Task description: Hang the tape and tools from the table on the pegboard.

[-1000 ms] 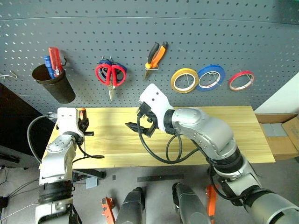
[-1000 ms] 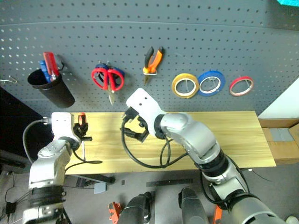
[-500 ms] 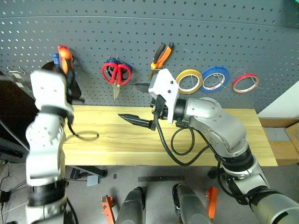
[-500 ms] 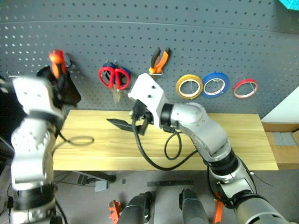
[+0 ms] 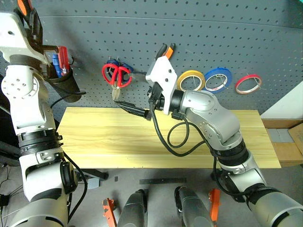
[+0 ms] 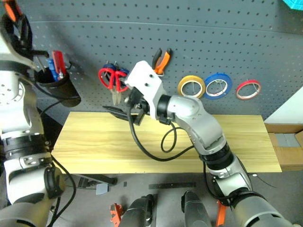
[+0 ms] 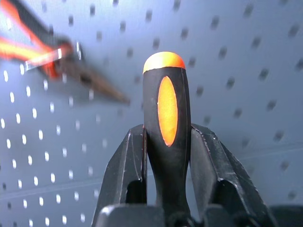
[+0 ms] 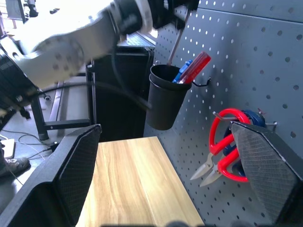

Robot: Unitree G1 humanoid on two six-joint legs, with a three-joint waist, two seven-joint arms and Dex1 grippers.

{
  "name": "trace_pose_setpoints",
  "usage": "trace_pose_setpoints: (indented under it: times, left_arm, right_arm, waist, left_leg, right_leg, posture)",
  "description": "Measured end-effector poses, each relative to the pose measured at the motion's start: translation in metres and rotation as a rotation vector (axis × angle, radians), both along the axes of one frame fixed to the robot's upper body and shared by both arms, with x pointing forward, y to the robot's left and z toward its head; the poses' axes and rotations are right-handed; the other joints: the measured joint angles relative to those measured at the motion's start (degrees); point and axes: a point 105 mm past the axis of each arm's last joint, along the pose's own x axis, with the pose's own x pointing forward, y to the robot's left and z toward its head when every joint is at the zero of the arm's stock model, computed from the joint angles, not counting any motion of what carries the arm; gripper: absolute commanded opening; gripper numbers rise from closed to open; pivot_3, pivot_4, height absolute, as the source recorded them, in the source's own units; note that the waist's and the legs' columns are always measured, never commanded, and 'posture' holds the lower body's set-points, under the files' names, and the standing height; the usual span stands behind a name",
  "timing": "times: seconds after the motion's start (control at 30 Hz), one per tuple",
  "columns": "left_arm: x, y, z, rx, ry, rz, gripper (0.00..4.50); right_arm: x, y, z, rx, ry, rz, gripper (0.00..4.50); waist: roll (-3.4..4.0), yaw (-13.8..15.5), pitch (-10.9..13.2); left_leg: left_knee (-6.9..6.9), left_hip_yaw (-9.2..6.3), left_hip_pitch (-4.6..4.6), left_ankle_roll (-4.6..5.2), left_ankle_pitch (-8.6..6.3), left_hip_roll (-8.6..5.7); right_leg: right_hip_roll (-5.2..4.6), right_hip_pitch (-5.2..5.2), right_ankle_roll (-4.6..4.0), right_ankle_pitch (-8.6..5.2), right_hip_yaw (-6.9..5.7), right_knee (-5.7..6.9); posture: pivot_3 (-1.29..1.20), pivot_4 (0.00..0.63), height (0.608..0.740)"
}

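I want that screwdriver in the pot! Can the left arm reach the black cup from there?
Probably yes. The left tool grips the screwdriver just above the black cup on the pegboard, and nothing sits between them.

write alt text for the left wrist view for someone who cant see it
The left gripper is shut on the screwdriver, its black-and-orange handle standing upright between the two black fingers. Behind it is the dark grey pegboard, with the blurred orange-handled pliers hanging on it.
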Motion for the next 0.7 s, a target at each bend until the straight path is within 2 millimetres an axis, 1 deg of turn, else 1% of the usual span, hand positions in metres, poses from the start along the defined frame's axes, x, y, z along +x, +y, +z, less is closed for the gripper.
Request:
trace_pose_setpoints:
  times: [0.1,0.17,0.2,0.23,0.3,0.37,0.43,0.57,0.63,0.7]
  left_arm:
    - [0.003,0.006,-0.011,-0.01,0.01,0.026,0.89]
    - [0.005,0.01,-0.017,-0.013,0.015,0.045,1.61]
    - [0.006,0.013,-0.022,-0.021,0.02,0.054,1.8]
    - [0.008,0.014,-0.026,-0.029,0.026,0.054,2.17]
    - [0.012,0.011,-0.034,-0.048,0.03,0.041,2.81]
    - [0.014,0.008,-0.037,-0.061,0.025,0.027,3.49]
    - [0.013,0.005,-0.035,-0.08,0.011,0.015,4.11]
    - [-0.004,-0.009,-0.011,-0.082,-0.086,-0.022,4.11]
    - [-0.016,-0.024,0.0,-0.077,-0.12,-0.066,4.11]
    - [-0.024,-0.043,0.002,-0.059,-0.101,-0.136,4.11]
  right_arm:
    - [0.001,-0.002,0.0,-0.001,-0.002,-0.006,4.5]
    - [0.002,-0.003,0.0,-0.002,-0.003,-0.012,4.5]
    - [0.003,-0.004,0.001,0.001,-0.003,-0.014,4.5]
    - [0.003,-0.005,0.001,0.002,-0.004,-0.017,4.5]
    - [0.003,-0.005,0.001,0.001,-0.004,-0.019,4.5]
    - [0.003,-0.005,0.001,0.002,-0.004,-0.017,4.5]
    - [0.003,-0.006,0.002,-0.001,-0.005,-0.018,4.5]
    - [0.002,-0.009,0.001,-0.005,-0.01,-0.022,4.5]
    - [0.0,-0.016,0.002,0.01,0.004,-0.024,4.5]
    - [0.0,-0.029,0.002,0.028,0.017,-0.034,4.5]
  waist:
    - [-0.02,-0.08,-0.01]
    - [-0.03,-0.08,-0.02]
    - [-0.03,-0.08,-0.02]
    - [-0.03,-0.07,-0.02]
    - [-0.04,-0.08,-0.02]
    - [-0.06,-0.09,-0.03]
    - [-0.06,-0.12,-0.04]
    - [-0.1,-0.16,-0.06]
    - [-0.15,-0.15,-0.12]
    - [-0.18,-0.01,-0.23]
  left_leg:
    - [0.0,-0.01,0.0,0.02,-0.01,0.02]
    - [0.01,-0.02,0.0,0.02,-0.01,0.02]
    - [0.03,-0.02,0.0,0.02,-0.01,0.01]
    - [0.06,-0.02,0.0,0.02,-0.01,0.01]
    - [0.12,-0.02,-0.01,0.03,-0.01,0.01]
    - [0.17,-0.02,-0.01,0.03,-0.01,0.02]
    - [0.2,-0.03,-0.01,0.03,-0.02,0.02]
    - [0.24,-0.04,-0.03,0.03,-0.02,0.03]
    - [0.27,-0.04,-0.04,0.03,-0.02,0.03]
    - [0.32,-0.05,-0.06,0.03,-0.02,0.0]
  right_leg:
    - [-0.03,0.0,0.0,0.0,0.01,0.01]
    - [-0.03,0.0,0.0,0.0,0.0,0.03]
    - [-0.03,0.0,0.0,0.0,0.0,0.05]
    - [-0.03,0.0,0.0,0.0,-0.01,0.08]
    - [-0.03,0.0,0.0,0.0,-0.02,0.12]
    - [-0.03,0.01,0.0,0.0,-0.01,0.16]
    - [-0.03,0.01,0.0,0.0,0.0,0.19]
    - [-0.03,0.0,0.0,0.0,0.02,0.2]
    - [-0.05,0.02,0.0,0.0,0.03,0.2]
    - [-0.05,0.05,0.01,0.0,0.03,0.19]
  posture:
    - [-0.05,0.182,0.74]
    - [-0.06,0.183,0.74]
    - [-0.06,0.183,0.74]
    - [-0.06,0.183,0.74]
    - [-0.06,0.183,0.74]
    - [-0.07,0.181,0.74]
    - [-0.07,0.179,0.74]
    - [-0.06,0.171,0.74]
    - [-0.05,0.166,0.74]
    - [-0.04,0.159,0.74]
